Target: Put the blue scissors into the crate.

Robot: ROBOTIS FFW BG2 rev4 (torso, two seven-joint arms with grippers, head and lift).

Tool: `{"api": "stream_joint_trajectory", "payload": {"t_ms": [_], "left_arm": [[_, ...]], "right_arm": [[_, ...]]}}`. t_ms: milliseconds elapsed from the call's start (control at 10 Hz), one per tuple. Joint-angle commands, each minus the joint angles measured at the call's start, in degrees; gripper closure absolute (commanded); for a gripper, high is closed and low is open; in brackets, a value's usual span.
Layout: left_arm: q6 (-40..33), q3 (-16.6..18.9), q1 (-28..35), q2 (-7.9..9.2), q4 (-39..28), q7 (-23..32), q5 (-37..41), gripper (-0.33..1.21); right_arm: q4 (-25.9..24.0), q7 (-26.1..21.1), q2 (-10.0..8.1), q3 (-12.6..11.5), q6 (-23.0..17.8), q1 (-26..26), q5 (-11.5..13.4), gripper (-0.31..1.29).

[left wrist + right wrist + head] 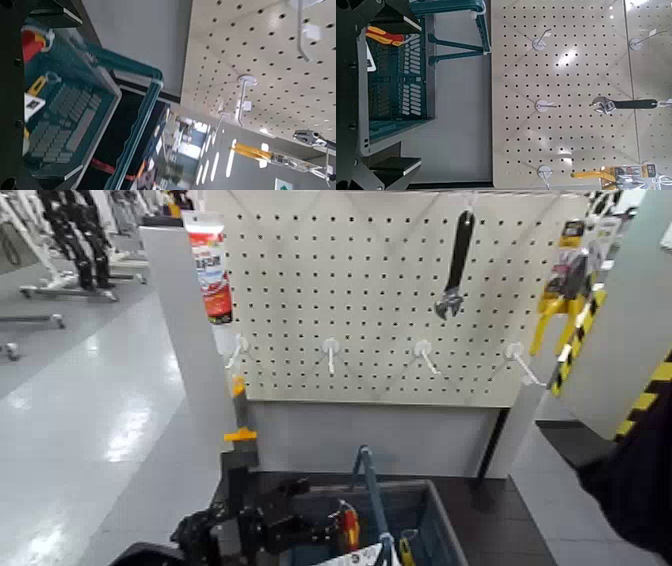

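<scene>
The left claw [262, 525] hangs beside the crate [432, 512]; it grips nothing. The scissors card [365, 557] lies inside, its print unreadable.

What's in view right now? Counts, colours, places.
pegboard: 1, white, upright behind the crate
hooks: 4, white, bare, row across pegboard
wrench: 1, black, hanging high on pegboard
pliers: 1, yellow-handled, pegboard's right edge
tube pack: 1, red-white, left of pegboard
crate: 1, grey-blue, below pegboard
red-handled tool: 1, inside crate
white card: 1, in crate, contents unclear
left gripper: black, at crate's left side
sleeve: dark, right edge
</scene>
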Motion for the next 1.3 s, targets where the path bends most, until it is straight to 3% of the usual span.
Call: {"api": "stream_joint_trajectory", "payload": {"t_ms": [100, 400, 600, 700, 900, 1100, 1300], "left_arm": [[-8.71, 4.84, 8.45, -1.55, -5.41, 9.09, -2.7, 0.05], [-18.73, 8.36, 18.29, -1.9, -10.07, 20.69, -7.8, 0.08], [-25.06, 10.65, 23.04, -4.71, -9.63, 25.44, -8.94, 0.09], [-27.52, 11.61, 24.89, -4.62, -9.54, 28.07, -11.4, 0.09], [-29.89, 11.17, 26.38, -4.8, -9.46, 29.92, -11.57, 0.1], [-31.91, 12.23, 27.35, -6.38, -9.54, 31.5, -13.42, 0.1], [-30.42, 11.7, 27.79, -6.21, -10.16, 32.2, -13.07, 0.1]], "right_arm": [[0.08, -0.51, 0.0, 0.08, -0.38, 0.09, 0.0, 0.13], [-0.1, -0.69, 0.0, -0.09, -0.55, 0.35, 0.0, 0.13], [-0.36, -0.86, -0.09, -0.27, -0.82, 0.62, 0.0, 0.14], [-0.36, -0.86, -0.09, -0.27, -0.82, 0.71, 0.0, 0.14], [-0.54, -1.04, -0.09, -0.36, -0.99, 0.79, 0.0, 0.14], [-0.54, -1.3, -0.18, -0.27, -0.99, 0.88, 0.0, 0.14], [-0.54, -1.39, -0.26, -0.18, -0.99, 0.79, 0.0, 0.14]]}}
